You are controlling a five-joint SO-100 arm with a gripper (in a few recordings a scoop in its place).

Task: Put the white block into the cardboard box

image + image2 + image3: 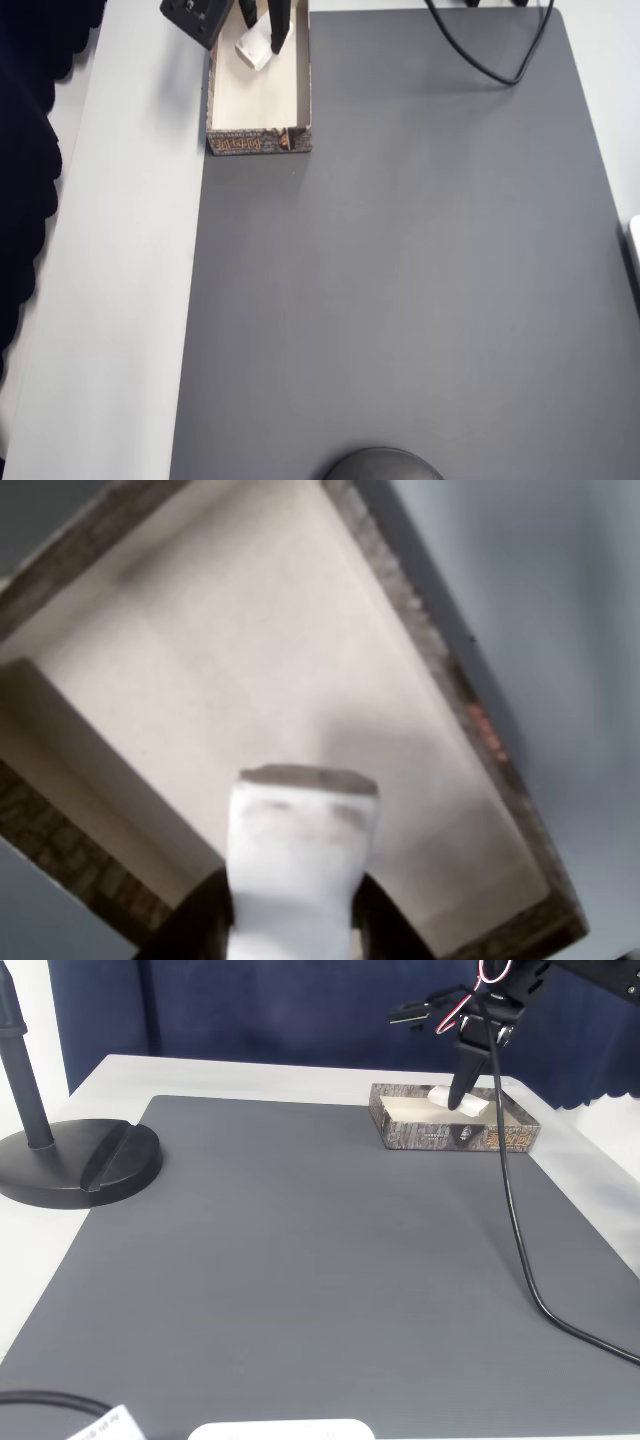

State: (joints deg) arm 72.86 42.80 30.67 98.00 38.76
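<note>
Closest to us in the wrist view, the small white rectangular block with rounded corners (300, 865) stands up between the two dark fingers (195, 925) of the gripper (285, 935), which press against its sides at the bottom edge of the picture. We read the fingers as closed only as far as the block's width allows, gripping it. Beyond the block in that view spreads the cream floor of the shallow cardboard box (60, 865), its worn brown patterned walls running along both sides.

From the fixed view, nearest us we see a black cable (525, 1260) trailing across the large dark grey mat (300, 1260), and a round black stand base (75, 1165) with its post at the left, on the white table (250, 1075). Farther back sits the box (450, 1135) at the mat's far right corner, with the block (462, 1105) held over its interior, tilted, and the gripper (462, 1098) reaching down to it. Behind the table hangs a dark blue curtain (280, 1010).

From overhead we find the box (258, 141) at the mat's (400, 280) top left corner, the block (255, 47) inside its outline between the dark fingers (277, 25). Whether the block touches the box floor we cannot tell.
</note>
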